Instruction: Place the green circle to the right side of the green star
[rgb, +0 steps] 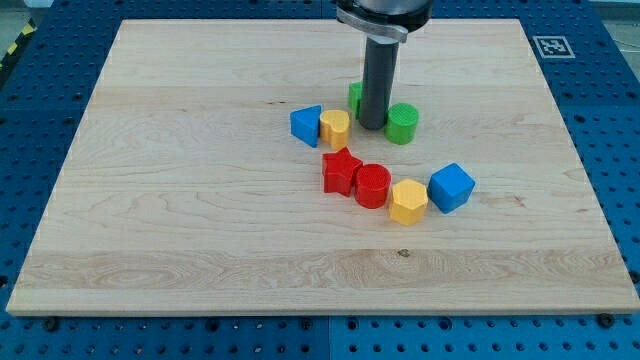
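Observation:
The green circle sits on the wooden board just right of my rod. The green star is mostly hidden behind the rod, only its left edge showing. My tip rests on the board between the two green blocks, touching or nearly touching the circle's left side. The circle lies to the right of the star, slightly toward the view's bottom.
A blue triangle and a yellow block lie left of the tip. Below, a red star, red circle, yellow hexagon and blue cube form a row. The board's edge borders blue pegboard.

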